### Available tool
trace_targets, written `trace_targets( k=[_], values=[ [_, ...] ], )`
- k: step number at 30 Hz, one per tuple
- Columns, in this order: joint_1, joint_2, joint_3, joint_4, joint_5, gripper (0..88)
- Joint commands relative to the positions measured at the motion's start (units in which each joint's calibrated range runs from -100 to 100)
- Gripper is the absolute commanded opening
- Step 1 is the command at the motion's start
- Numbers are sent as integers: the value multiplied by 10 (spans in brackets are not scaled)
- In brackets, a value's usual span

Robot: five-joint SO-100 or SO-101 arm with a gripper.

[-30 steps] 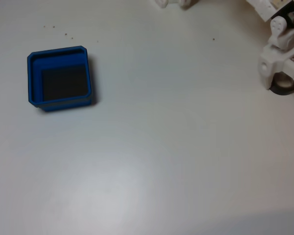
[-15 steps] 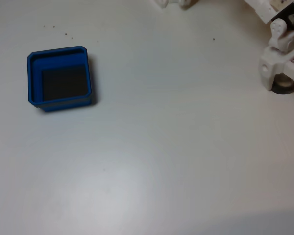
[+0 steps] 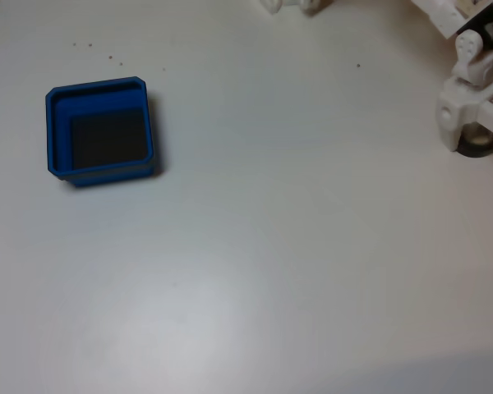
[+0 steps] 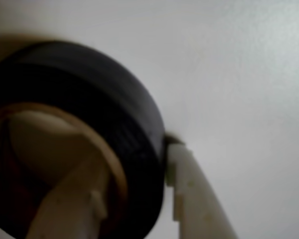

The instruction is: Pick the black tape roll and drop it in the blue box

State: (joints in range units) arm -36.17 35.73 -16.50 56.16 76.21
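Arm nudged slightly right; gripper (image 4: 134, 194) fingers straddle black tape roll (image 4: 114, 119) wall, seemingly clamped; blue box (image 3: 56, 131) far left.

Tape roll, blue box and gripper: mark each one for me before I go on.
black tape roll (image 4: 134, 114): wrist view, on its black outer band.
blue box (image 3: 99, 85): fixed view, on the far wall's rim.
gripper (image 4: 132, 196): wrist view, midway between the fingertips, one inside the core, one outside the band.
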Motion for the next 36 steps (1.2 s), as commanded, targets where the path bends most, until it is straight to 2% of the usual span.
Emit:
trace_targets(
  k=[1,14,27,36],
  values=[
    [0,0,-15,-4,0,10],
    [3,-9,-25,42,3,10],
    [9,-124,-27,87,4,10],
    [92,-197,-26,105,4,10]
  ],
)
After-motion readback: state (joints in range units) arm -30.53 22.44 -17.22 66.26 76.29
